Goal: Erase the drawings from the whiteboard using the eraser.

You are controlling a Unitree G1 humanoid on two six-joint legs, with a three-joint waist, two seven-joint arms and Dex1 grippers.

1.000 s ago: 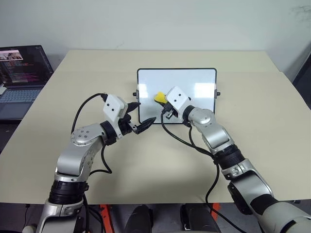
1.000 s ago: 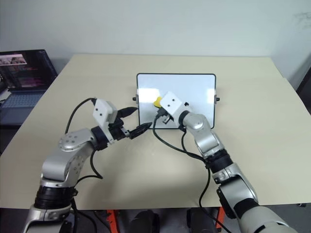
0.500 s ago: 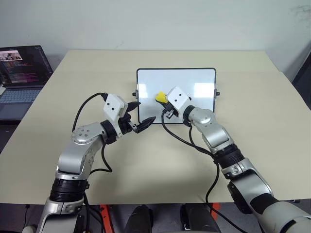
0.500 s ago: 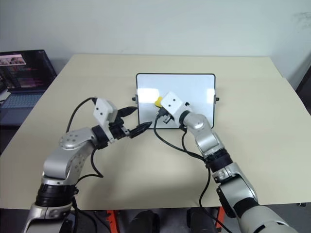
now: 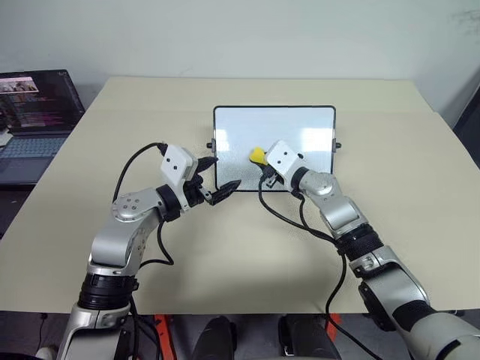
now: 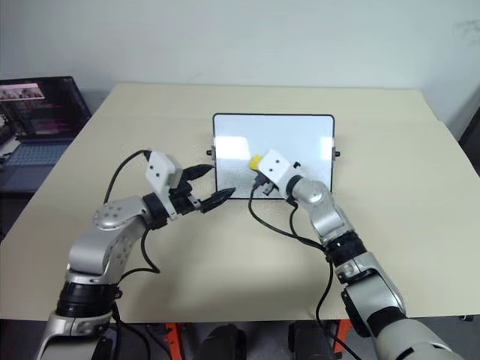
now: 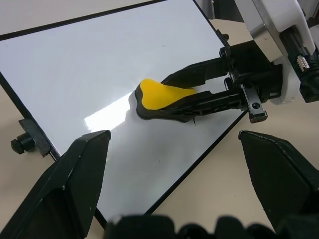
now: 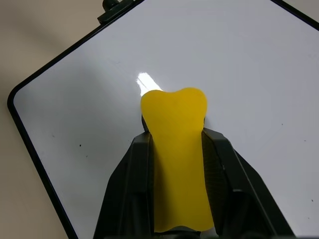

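Note:
The whiteboard (image 5: 300,124) stands tilted back at the middle of the table, black-framed, with small knobs at its sides. Its white face carries only a few tiny dark specks and a short dark stroke beside the eraser, under my right gripper. My right gripper (image 5: 263,162) is shut on the yellow eraser (image 5: 257,155), whose dark underside presses on the lower left part of the board. The eraser (image 8: 174,124) sticks out past the two black fingers (image 8: 134,169). My left gripper (image 5: 225,171) stands open and empty just off the board's lower left corner, apart from the frame.
An open laptop (image 5: 34,112) sits at the far left, beside the beige table (image 5: 225,255). Black cables hang from both wrists over the table in front of the board.
My right gripper has slid the eraser a little to the right and down across the board. The left gripper has stayed in place.

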